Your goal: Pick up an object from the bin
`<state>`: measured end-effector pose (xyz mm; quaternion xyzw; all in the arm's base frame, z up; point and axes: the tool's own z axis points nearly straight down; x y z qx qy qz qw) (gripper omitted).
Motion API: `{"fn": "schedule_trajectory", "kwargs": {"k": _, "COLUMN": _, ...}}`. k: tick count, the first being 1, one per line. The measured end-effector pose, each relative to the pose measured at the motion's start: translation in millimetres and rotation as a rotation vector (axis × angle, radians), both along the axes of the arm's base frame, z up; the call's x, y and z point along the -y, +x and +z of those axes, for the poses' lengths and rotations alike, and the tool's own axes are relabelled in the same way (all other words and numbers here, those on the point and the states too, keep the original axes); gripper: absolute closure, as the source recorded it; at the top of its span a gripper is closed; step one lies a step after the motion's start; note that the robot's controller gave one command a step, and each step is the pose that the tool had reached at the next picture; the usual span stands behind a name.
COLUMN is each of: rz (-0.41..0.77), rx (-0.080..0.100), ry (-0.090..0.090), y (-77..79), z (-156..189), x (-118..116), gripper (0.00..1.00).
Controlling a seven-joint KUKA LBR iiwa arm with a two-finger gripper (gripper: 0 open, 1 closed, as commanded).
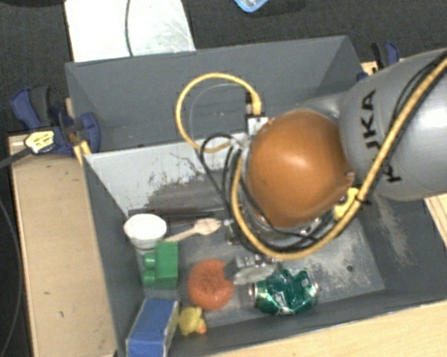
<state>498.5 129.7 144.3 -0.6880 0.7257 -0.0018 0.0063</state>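
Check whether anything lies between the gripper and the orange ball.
Nothing visible does. The gripper sits close beside the orange ball, with no object between them. The green foil wrapper lies on the gripper's other side, the white spoon farther back.

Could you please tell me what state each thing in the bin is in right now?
white cup: standing upright
green block: lying against the cup
white spoon: lying flat
orange ball: loose on the floor
green wrapper: crumpled
blue box: lying in the near-left corner
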Motion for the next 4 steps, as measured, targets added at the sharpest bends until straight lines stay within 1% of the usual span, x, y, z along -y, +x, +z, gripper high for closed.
{"fn": "schedule_trajectory", "kwargs": {"k": 1, "rz": -0.055, "rx": 0.000, "ry": 0.001, "y": -11.7, "z": 12.1, "x": 15.3, "gripper": 1.00}}
{"fn": "schedule_trajectory", "kwargs": {"k": 2, "rz": -0.044, "rx": 0.001, "ry": 0.006, "y": -5.2, "z": 22.4, "x": 6.2, "gripper": 1.00}}
{"fn": "schedule_trajectory", "kwargs": {"k": 3, "rz": 0.003, "rx": 0.004, "ry": 0.004, "y": -16.1, "z": 51.5, "x": 19.3, "gripper": 1.00}}
{"fn": "schedule_trajectory", "kwargs": {"k": 4, "rz": -0.112, "rx": 0.003, "ry": 0.009, "y": -13.7, "z": -5.2, "x": 13.9, "gripper": 1.00}}
